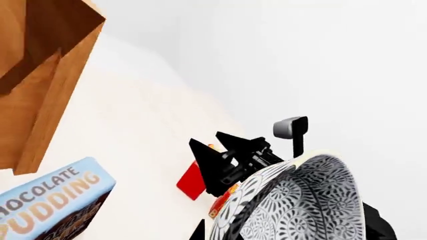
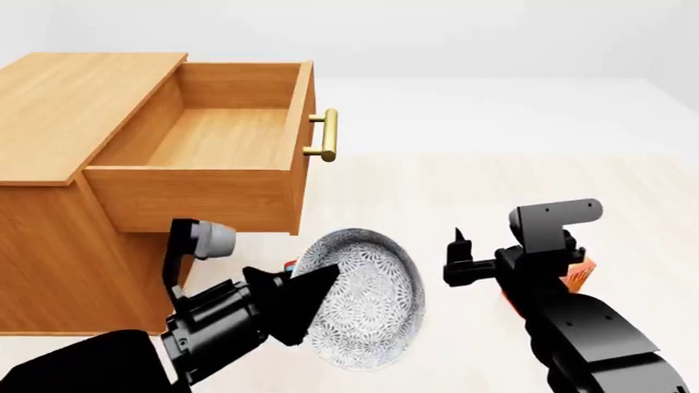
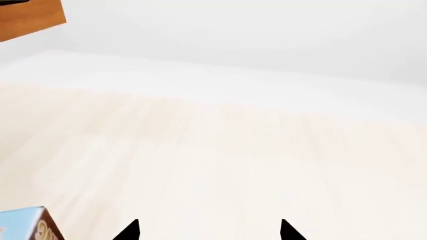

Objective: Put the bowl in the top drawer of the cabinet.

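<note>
bowl [image 2: 366, 299] round, speckled, clamped by left gripper [image 2: 311, 299] | top drawer [image 2: 208, 155] wooden, open | right gripper [image 3: 208, 231] fingers apart

Both arms are rendered in glossy black, with blocky, faceted housings. Each gripper, the left gripper [image 2: 297, 304] and the right gripper [image 2: 459, 255], is tipped with pointed, wedge-shaped black fingers. A grey camera module on a black bracket is mounted near each wrist.

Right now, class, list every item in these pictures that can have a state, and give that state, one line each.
Light-brown wooden top drawer: pulled open, nothing inside.
White speckled round bowl: tilted on edge, held off the floor.
Left gripper: shut on the bowl's rim.
Right gripper: open, holding nothing.
Blue chocolate pudding box: closed.
</note>
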